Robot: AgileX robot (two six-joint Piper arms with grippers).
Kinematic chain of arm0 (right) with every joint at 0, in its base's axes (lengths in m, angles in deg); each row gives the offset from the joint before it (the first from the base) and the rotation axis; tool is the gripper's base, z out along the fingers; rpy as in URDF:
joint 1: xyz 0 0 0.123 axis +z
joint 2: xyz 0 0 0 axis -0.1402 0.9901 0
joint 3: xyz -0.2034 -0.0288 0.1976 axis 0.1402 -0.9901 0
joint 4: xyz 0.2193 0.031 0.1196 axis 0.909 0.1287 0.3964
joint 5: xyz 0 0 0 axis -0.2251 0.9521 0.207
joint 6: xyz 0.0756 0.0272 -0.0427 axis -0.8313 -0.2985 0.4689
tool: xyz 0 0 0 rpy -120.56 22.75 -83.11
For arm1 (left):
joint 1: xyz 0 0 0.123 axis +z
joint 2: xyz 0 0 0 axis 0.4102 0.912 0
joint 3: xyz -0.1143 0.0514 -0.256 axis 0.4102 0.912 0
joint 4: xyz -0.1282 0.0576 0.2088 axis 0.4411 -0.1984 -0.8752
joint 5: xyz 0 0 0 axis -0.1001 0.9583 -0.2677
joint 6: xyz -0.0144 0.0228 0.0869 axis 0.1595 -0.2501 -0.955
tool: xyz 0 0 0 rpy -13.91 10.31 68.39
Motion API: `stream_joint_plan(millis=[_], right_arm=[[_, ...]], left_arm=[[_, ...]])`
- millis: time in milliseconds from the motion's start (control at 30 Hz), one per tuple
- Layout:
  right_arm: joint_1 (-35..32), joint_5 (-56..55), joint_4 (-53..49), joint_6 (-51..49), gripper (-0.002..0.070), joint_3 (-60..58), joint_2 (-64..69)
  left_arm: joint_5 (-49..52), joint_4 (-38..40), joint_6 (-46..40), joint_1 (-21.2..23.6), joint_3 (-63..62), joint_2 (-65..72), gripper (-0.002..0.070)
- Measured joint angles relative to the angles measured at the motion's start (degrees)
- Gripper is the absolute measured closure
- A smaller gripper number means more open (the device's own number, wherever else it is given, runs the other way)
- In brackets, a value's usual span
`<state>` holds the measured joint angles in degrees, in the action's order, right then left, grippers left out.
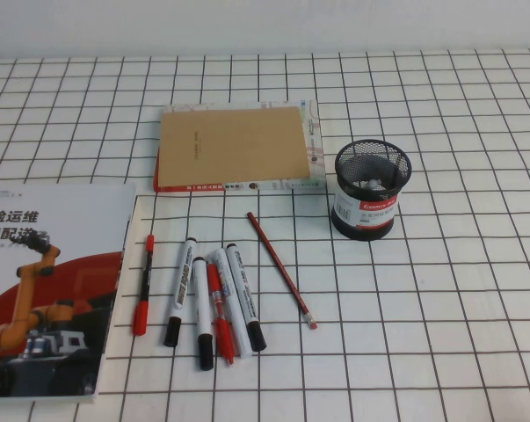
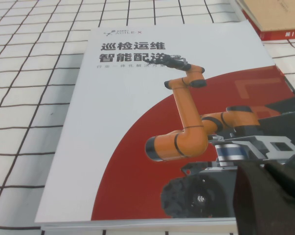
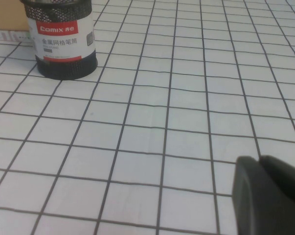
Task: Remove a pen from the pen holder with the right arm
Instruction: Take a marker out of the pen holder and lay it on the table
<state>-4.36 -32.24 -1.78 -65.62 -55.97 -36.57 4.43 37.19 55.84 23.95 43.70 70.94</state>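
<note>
The black mesh pen holder (image 1: 372,189) with a white and red label stands upright right of the table's middle; no pen sticks out above its rim. In the right wrist view the pen holder (image 3: 64,41) is far off, and my right gripper (image 3: 260,159) hangs low over bare gridded cloth, shut and holding nothing. Several pens and markers (image 1: 214,301) lie loose on the cloth left of the holder, with a red pencil (image 1: 280,268) beside them. My left gripper (image 2: 264,169) is shut above a robot brochure (image 2: 152,122). Neither arm appears in the high view.
A brown-covered book (image 1: 238,147) lies behind the pens, just left of the holder. The brochure (image 1: 45,290) covers the near left corner. A red pen (image 1: 143,283) lies next to its edge. White gridded cloth (image 1: 458,316) stretches right of and in front of the holder.
</note>
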Motion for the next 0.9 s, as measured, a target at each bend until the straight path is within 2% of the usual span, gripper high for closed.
stream_joint_plan(millis=[733,900], right_arm=[[0.0,0.0,0.23,0.0,0.0692,0.0,0.0],[0.0,-2.8,7.67,0.0,0.0692,0.0,0.0]], left_arm=[[0.0,0.0,0.0,0.0,0.0,0.0,0.0679],[0.0,0.0,0.0,0.0,0.0,0.0,0.0679]])
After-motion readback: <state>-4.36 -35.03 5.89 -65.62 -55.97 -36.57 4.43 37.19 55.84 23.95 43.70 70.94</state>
